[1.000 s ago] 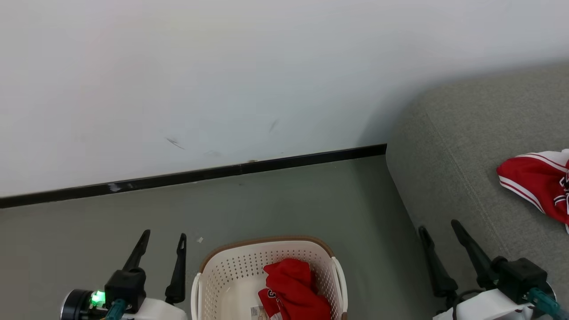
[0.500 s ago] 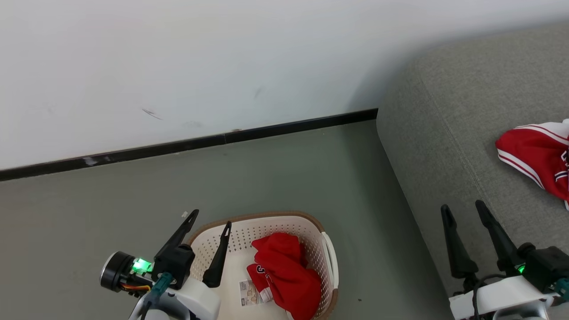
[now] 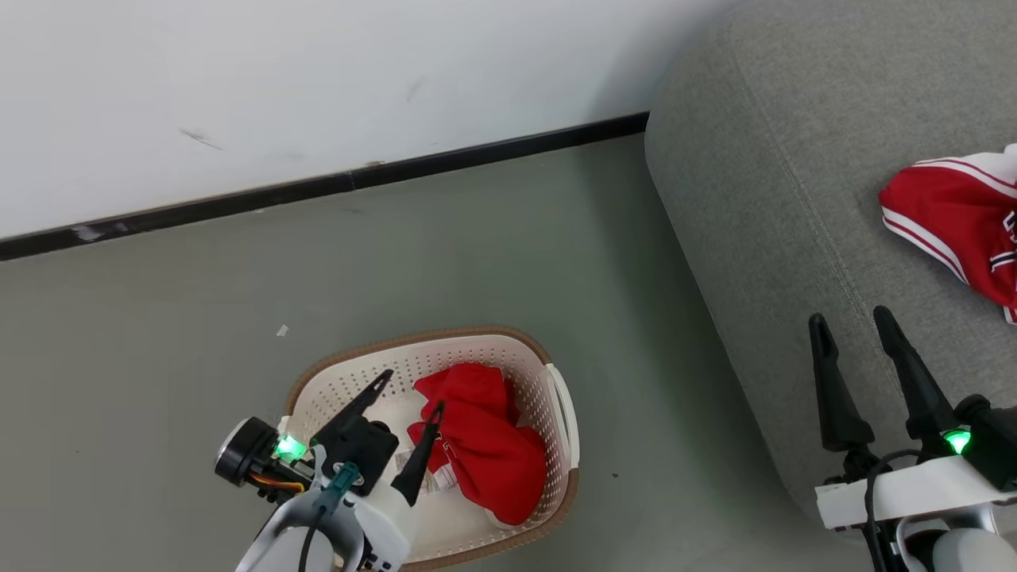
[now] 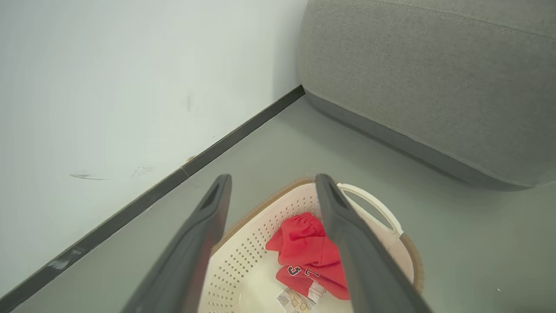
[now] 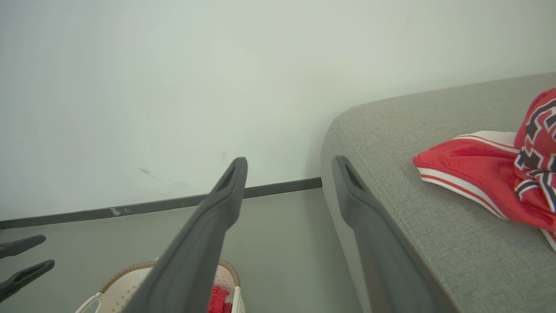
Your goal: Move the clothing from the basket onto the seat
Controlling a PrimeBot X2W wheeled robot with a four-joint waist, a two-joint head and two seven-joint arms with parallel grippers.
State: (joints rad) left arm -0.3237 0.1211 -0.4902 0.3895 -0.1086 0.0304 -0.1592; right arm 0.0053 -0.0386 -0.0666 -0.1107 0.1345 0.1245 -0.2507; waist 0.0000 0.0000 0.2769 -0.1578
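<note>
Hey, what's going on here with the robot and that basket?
The robot is emptying a white basket on the floor onto the grey sofa. One red garment lies on the sofa; a second garment sits crumpled in the basket. The left gripper hangs open over it, holding nothing. The right gripper is open and empty by the sofa's edge.

Red garment [image 3: 486, 449] in basket [image 3: 469, 352], jersey [image 3: 949, 226] on sofa [image 3: 763, 199]

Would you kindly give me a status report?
Left gripper open over basket. Right gripper open by sofa. One jersey in basket, other jersey on sofa. Nothing blocking.
</note>
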